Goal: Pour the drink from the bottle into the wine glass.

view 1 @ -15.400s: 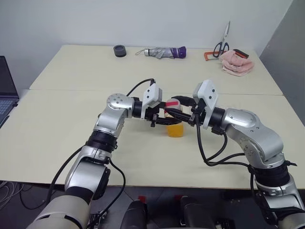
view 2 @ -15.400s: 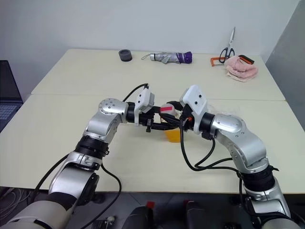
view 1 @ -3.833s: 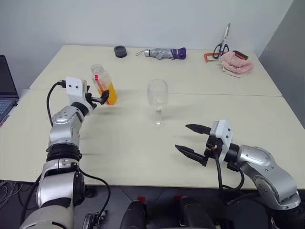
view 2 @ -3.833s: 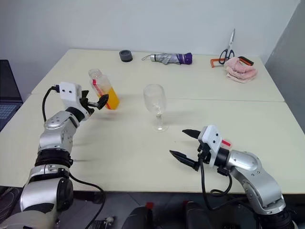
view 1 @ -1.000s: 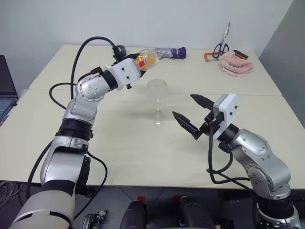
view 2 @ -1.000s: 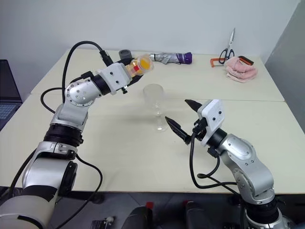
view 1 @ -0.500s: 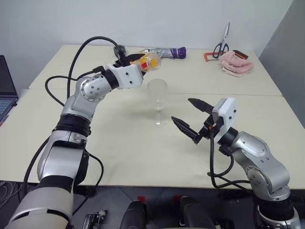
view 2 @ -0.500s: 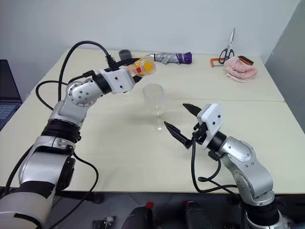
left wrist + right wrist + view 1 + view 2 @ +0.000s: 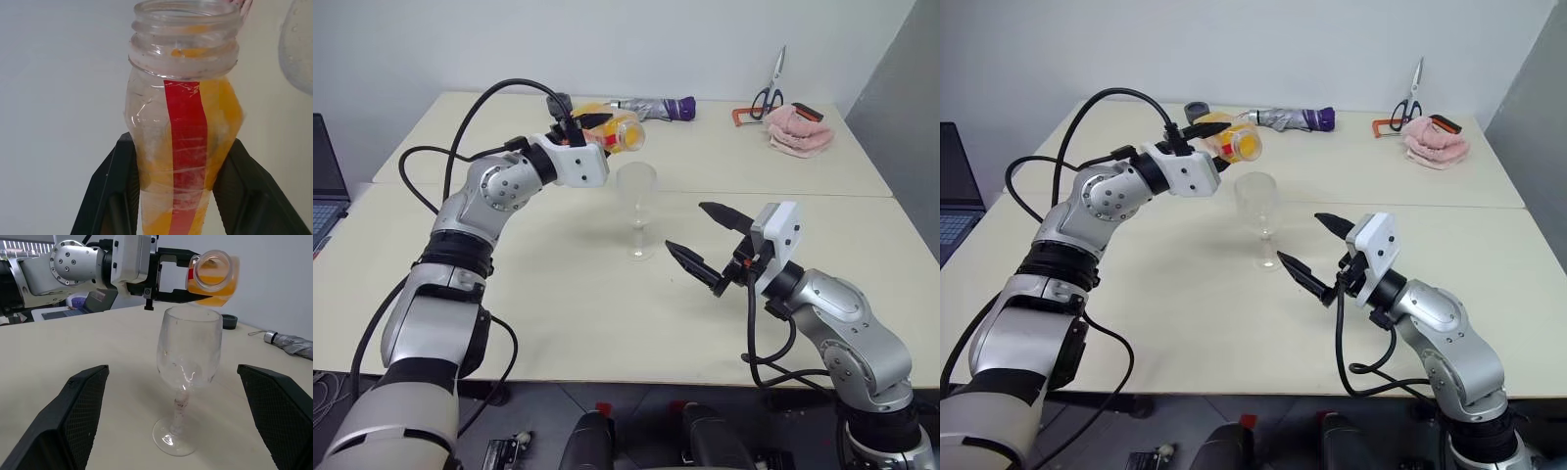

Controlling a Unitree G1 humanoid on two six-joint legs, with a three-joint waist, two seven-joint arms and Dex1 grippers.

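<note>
Bottle (image 9: 615, 132) tipped further than a second ago: I see its open mouth lower and closer over the rim of the wine glass (image 9: 636, 209), and the left wrist has rolled since that earlier frame, while the arm itself has not travelled. My left end effector (image 9: 592, 130) is clenched on the bottle's body, one black finger (image 9: 110, 191) on each flat side, with the red stripe facing the wrist camera. The drink (image 9: 222, 115) lies along the lower side of the tilted bottle and has reached the neck; the cap is off, and I see no liquid in the glass bowl. The glass stands upright on the desk (image 9: 558, 294), in the same spot as before, its foot between my two arms. My right end effector (image 9: 705, 245) is released, fingers spread wide, hovering just beside the glass at about rim height without touching it, much as it was a second ago. Counting: one bottle, one wine glass, two end effectors. At the far edge of the desk I count one folded umbrella (image 9: 651, 108), one pair of scissors (image 9: 769, 90), one pink cloth (image 9: 797, 132) and one small dark round object (image 9: 558, 102).
</note>
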